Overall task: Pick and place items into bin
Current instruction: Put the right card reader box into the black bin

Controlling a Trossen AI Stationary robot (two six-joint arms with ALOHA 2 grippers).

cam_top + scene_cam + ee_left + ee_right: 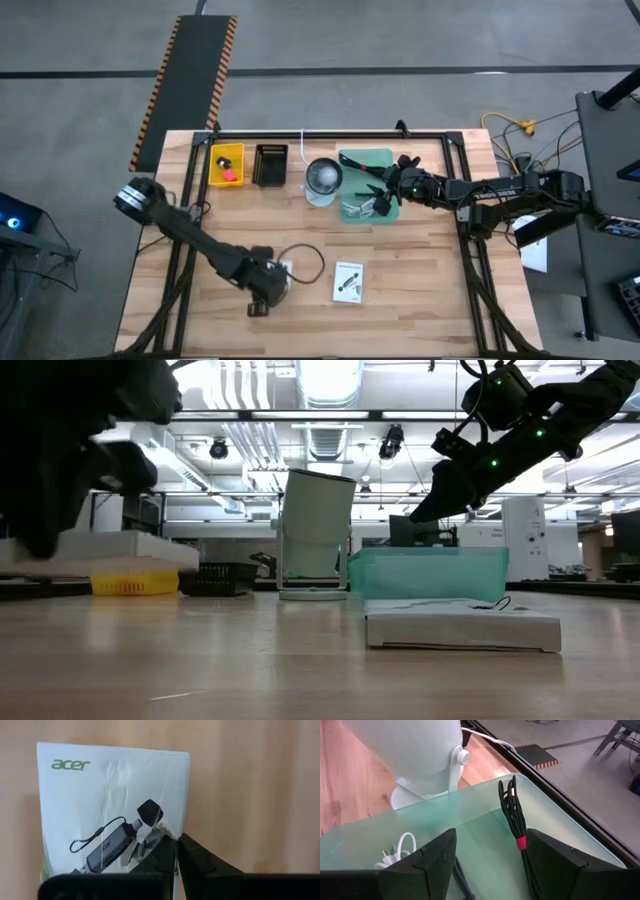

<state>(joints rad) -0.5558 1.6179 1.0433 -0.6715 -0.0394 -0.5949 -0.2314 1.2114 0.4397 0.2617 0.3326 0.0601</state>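
Note:
My left gripper (pixel 268 290) is near the table's near edge and is shut on a white packet with black print (pixel 110 800). In the low view that packet (pixel 100 552) shows above the tabletop. A second white packet (pixel 348 282) lies flat on the wood to the right of it. A loop of my left arm's own black cable (pixel 310 262) hangs between the two. My right gripper (pixel 490 845) is open and hovers over the green bin (pixel 375 160). In the bin lie a bundled black cable with a red tie (pixel 512 805) and a white cable (pixel 400 850). My left gripper pinches the white packet between its two fingers at one side edge (pixel 167 829), where the wrapping is creased. The fingers (pixel 200 862) point down at the table. The low view shows the packet lifted clear and roughly level.
A white round device on a stand (pixel 323 177) stands just left of the green bin. A yellow bin (pixel 226 165) holding something red and a black bin (pixel 270 165) sit along the far edge. Bare wood lies right of the second packet.

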